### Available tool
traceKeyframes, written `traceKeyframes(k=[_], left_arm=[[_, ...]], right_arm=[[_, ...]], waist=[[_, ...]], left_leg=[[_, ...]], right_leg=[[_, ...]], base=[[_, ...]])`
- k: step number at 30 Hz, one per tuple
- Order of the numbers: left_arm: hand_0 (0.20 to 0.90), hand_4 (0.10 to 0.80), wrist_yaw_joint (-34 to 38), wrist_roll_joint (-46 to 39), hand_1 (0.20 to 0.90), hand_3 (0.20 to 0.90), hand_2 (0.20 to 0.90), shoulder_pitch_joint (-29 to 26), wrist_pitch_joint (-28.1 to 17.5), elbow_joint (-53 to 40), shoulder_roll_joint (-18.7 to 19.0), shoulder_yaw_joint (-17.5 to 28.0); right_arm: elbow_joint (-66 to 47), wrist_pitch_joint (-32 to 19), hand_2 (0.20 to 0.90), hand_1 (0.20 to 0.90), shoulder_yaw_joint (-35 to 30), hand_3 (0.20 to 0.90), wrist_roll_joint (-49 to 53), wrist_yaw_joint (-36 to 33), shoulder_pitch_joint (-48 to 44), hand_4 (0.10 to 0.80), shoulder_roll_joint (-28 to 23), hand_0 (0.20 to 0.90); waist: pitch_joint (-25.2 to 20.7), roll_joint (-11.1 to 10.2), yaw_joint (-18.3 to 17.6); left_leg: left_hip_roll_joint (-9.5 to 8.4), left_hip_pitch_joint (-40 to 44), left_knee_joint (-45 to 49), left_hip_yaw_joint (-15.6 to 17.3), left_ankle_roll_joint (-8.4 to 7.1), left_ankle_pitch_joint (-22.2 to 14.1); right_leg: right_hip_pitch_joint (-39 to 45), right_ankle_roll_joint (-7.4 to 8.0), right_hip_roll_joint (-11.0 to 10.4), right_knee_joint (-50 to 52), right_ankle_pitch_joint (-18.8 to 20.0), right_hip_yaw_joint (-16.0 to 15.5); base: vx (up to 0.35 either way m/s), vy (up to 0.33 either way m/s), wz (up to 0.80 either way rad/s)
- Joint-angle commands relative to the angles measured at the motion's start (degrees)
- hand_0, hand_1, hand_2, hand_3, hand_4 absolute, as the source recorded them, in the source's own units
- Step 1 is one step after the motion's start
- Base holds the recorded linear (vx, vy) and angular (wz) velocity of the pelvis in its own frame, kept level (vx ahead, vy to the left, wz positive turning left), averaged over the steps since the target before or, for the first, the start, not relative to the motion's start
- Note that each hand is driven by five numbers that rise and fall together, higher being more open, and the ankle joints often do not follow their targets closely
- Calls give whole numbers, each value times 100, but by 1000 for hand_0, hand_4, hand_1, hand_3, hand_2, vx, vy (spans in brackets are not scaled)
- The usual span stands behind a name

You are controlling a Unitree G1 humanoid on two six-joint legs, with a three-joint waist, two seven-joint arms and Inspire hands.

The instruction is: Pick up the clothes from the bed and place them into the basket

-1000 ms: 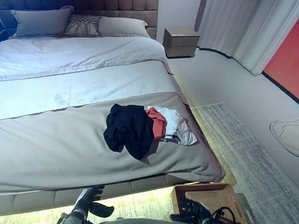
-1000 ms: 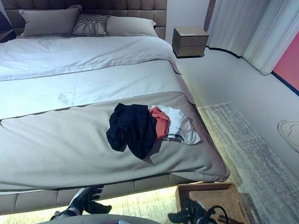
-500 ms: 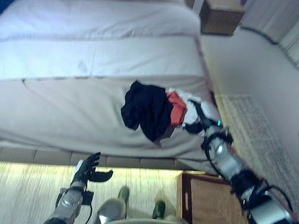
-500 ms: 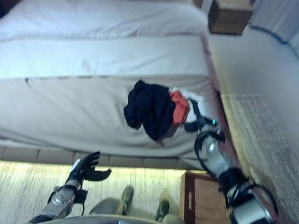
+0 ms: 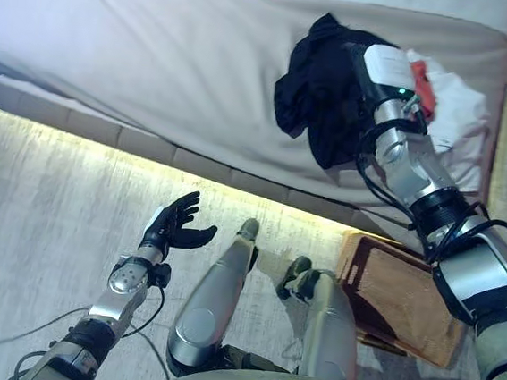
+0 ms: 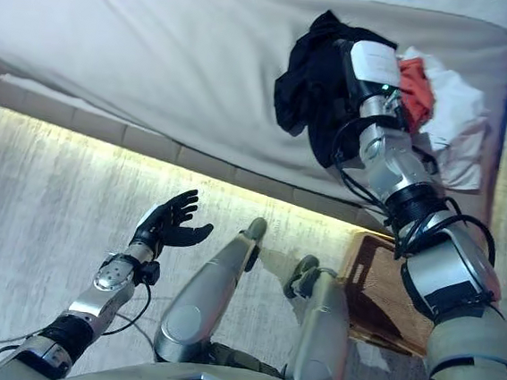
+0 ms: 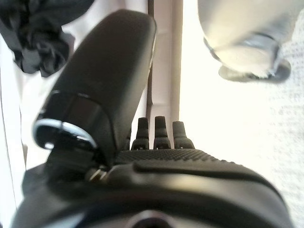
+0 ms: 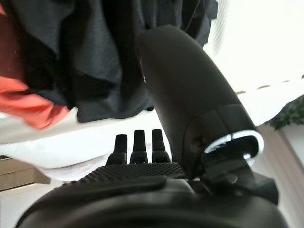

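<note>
A pile of clothes lies near the foot corner of the bed [image 5: 176, 66]: a black garment [image 5: 316, 97], a red one [image 5: 423, 85] and a white one [image 5: 463, 116]. My right hand [image 5: 379, 66] is stretched out over the black garment. In the right wrist view the hand [image 8: 137, 190] is open, fingers straight and thumb out, with the black garment [image 8: 85, 57] just past them, the red one [image 8: 28, 107] beside it. My left hand [image 5: 175, 226] is open over the floor, holding nothing. A brown wicker basket [image 5: 409, 299] stands on the floor by the bed's corner.
The bed's padded base with a lit strip [image 5: 106, 140] runs along the pale rug [image 5: 44, 224]. The basket sits under my right arm, close to the bed's edge.
The camera has tipped down and shifted. My right arm has reached from low by the basket up onto the bed, and the hand is now over the black garment. The left hand stays open.
</note>
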Motion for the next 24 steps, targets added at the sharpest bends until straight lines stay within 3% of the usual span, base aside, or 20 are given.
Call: traceKeyframes(k=[1,11,21,22,23,24], left_arm=[[900,800,-72,-426,900,900,900,305,-342,-756,314,64],[900,800,-342,-1478,900,900,900,449,-854,-1806,632,350],[900,800,-390,-1882,900,900,900,506,-1054,-2250,759,540],[900,800,-346,-1886,900,900,900,531,-1059,-2277,772,557],[900,800,-344,-1885,900,900,900,533,-1059,-2278,774,561],[900,800,-332,-1876,900,900,900,562,-1066,-2294,782,589]], right_arm=[[63,105,900,900,302,900,-293,-109,-1144,800,-361,900],[1596,653,900,900,1005,900,377,456,-2395,800,-437,900],[2870,988,900,900,1129,900,801,1208,-2645,800,-394,900],[2910,961,594,594,1146,543,948,1181,-2669,443,-441,594],[2912,956,535,535,1149,475,966,1180,-2673,375,-449,535],[2933,893,300,300,1146,200,1075,1113,-2681,100,-492,300]], waist=[[-199,142,81],[-122,436,330],[-122,458,454],[-122,458,450],[-122,458,450],[-122,450,449]], left_leg=[[-219,-351,1036,236,459,-937],[-236,-2261,2847,398,603,-1358],[-232,-2833,3479,387,609,-1521],[-220,-2834,3509,387,601,-1523],[-221,-2833,3513,386,599,-1523],[-212,-2816,3523,384,595,-1523]], right_leg=[[-120,-54,188,381,-6,-173],[-2056,-99,-7,2040,-370,-41],[-2531,-155,11,2615,-541,-35],[-2529,-167,7,2634,-545,-32],[-2528,-167,7,2634,-544,-31],[-2518,-173,3,2641,-540,-38]], base=[[-91,76,8],[-94,48,8],[-14,-23,9],[19,-16,21],[32,-34,35],[45,-50,6]])
